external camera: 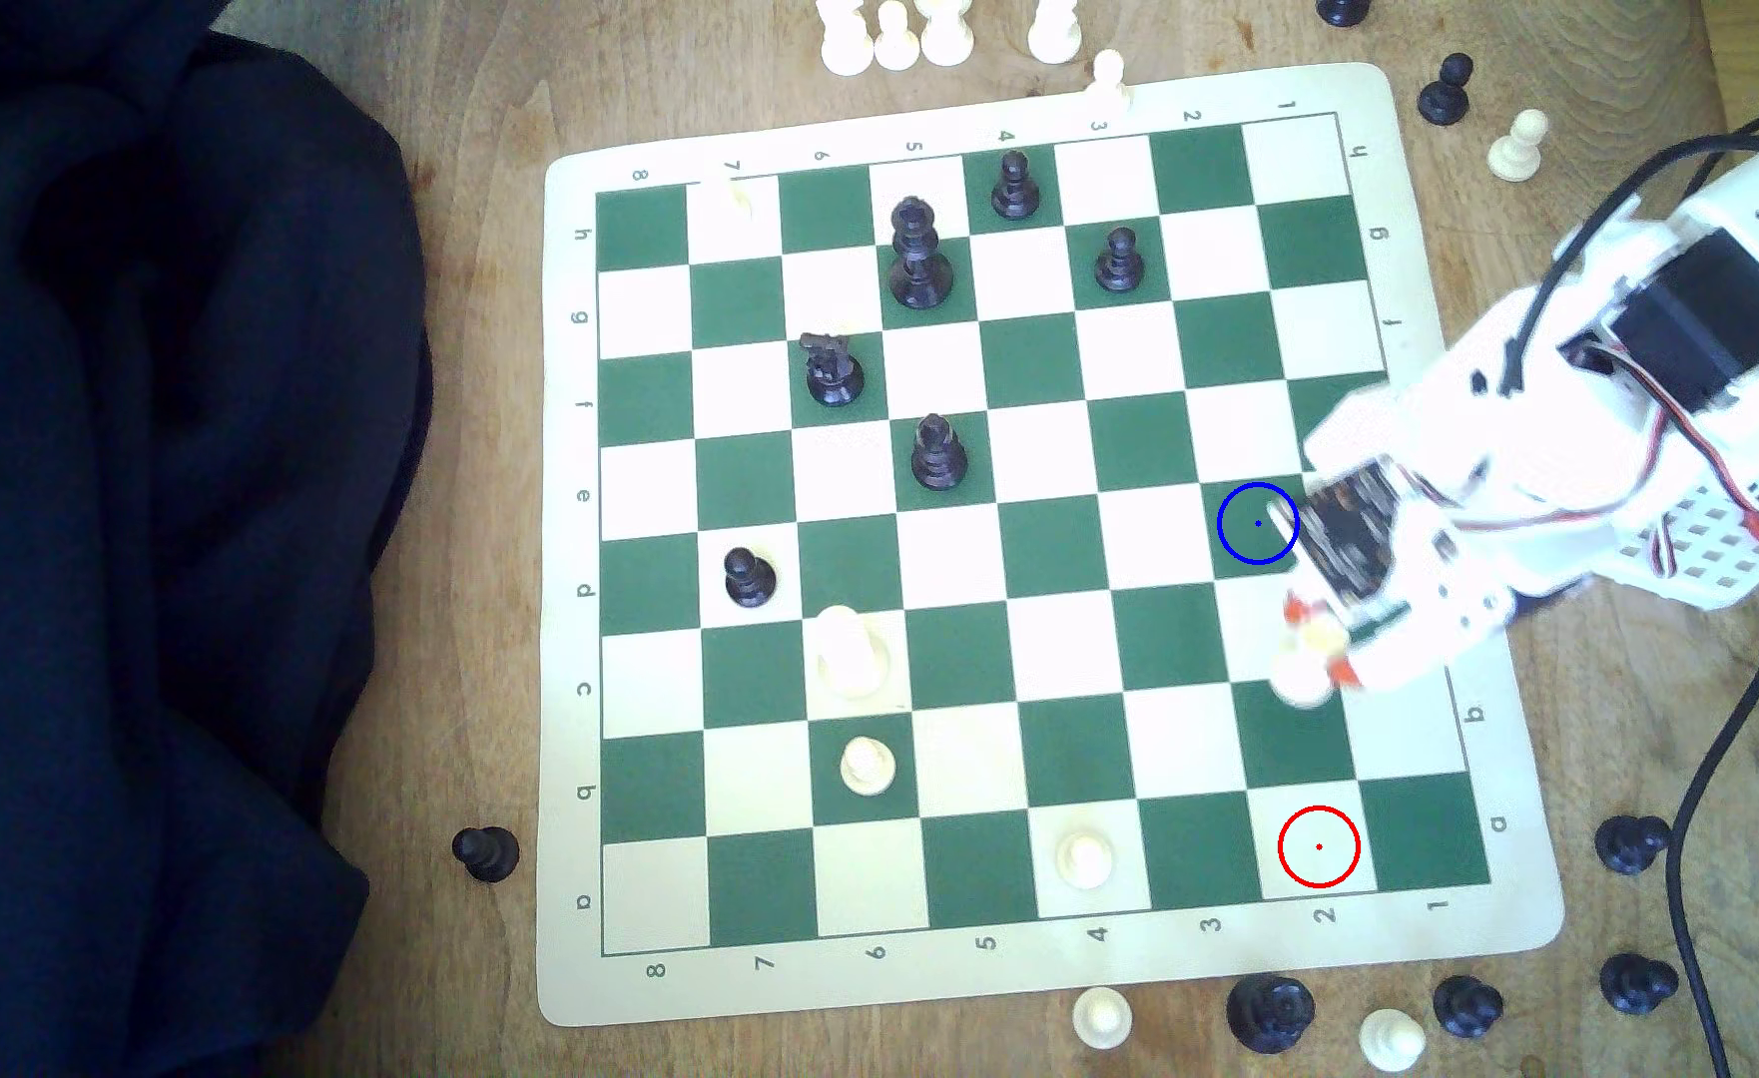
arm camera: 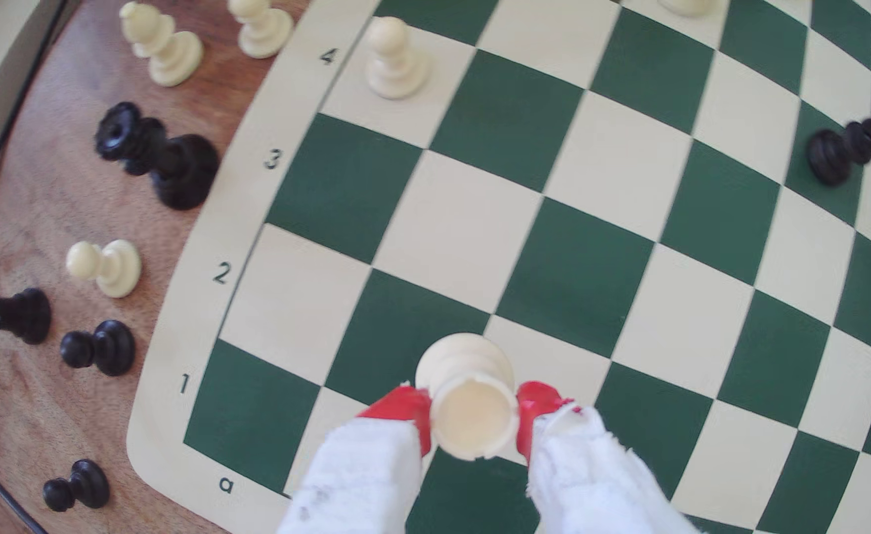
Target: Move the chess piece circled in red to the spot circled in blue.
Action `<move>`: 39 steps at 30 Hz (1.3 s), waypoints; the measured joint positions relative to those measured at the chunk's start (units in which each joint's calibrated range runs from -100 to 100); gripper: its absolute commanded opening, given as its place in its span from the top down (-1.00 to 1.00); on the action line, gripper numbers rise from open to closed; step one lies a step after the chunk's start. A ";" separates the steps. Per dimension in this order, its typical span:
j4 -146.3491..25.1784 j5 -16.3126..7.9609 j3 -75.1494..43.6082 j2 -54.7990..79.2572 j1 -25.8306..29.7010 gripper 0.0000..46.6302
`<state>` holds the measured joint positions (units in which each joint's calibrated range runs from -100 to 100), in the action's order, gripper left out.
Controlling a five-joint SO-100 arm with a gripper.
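End effector point(arm camera: 474, 411) clamps the white rook point(arm camera: 467, 395) between red pads point(arm camera: 408, 405); light, stiff, slick plastic, best held at its narrow neck.

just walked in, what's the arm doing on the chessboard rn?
The claw is shut on a cream-white piece, its red-tipped fingers on either side. In the exterior view it is held above the board near the view's right edge, between the empty red-ringed square and the blue-ringed green square. It is not yet set down on the blue spot.
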<state>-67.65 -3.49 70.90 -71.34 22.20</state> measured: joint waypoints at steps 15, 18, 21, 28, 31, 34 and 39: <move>-1.04 1.12 2.44 -0.08 -11.65 0.99; -0.72 1.12 3.71 0.84 -14.01 0.99; -0.40 1.17 4.07 1.59 -14.82 0.99; 2.23 1.12 4.70 5.78 -16.52 0.99; 3.27 1.12 5.51 6.62 -16.74 0.99; 4.38 1.12 5.51 8.21 -16.74 0.99; 6.22 1.22 6.51 8.71 -16.74 0.99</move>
<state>-61.43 -2.27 77.41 -62.63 5.46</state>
